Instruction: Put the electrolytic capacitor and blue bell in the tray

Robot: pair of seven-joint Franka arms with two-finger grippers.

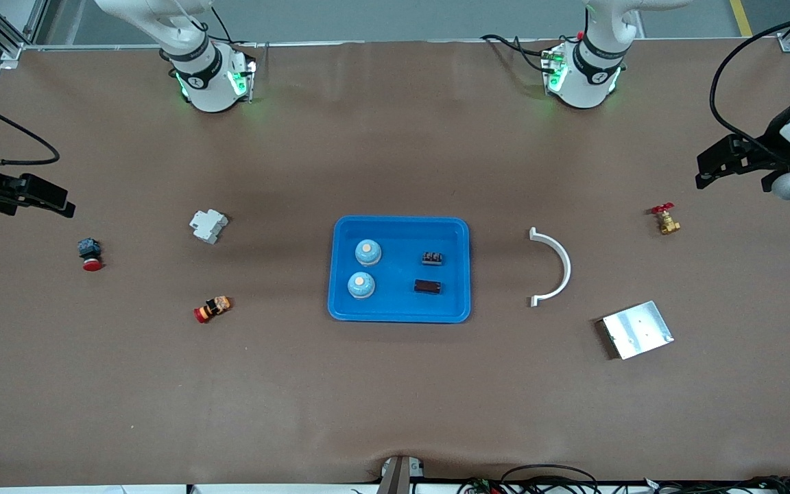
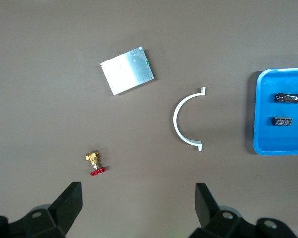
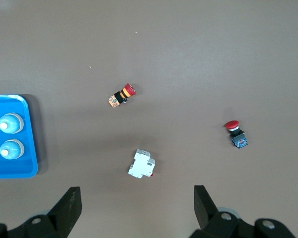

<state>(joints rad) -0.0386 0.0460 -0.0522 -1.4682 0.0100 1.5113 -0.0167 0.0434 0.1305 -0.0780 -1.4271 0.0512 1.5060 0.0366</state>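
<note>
The bright-blue tray (image 1: 398,237) lies at the table's middle. In it stand two blue bells (image 1: 368,252) (image 1: 361,285) at the right arm's end and two dark electrolytic capacitors (image 1: 432,258) (image 1: 428,286) at the left arm's end. The left wrist view shows the tray's end (image 2: 288,141) with both capacitors (image 2: 287,97) (image 2: 283,121). The right wrist view shows its end (image 3: 10,171) with both bells (image 3: 11,123) (image 3: 12,149). My left gripper (image 1: 702,173) (image 2: 138,201) is open and empty above the table's left-arm end. My right gripper (image 1: 66,199) (image 3: 137,203) is open and empty above the right-arm end.
A white curved piece (image 1: 554,267), a silver metal plate (image 1: 637,330) and a brass valve with a red handle (image 1: 666,219) lie toward the left arm's end. A white breaker (image 1: 208,226), a red push button (image 1: 90,253) and a red-orange button (image 1: 212,309) lie toward the right arm's end.
</note>
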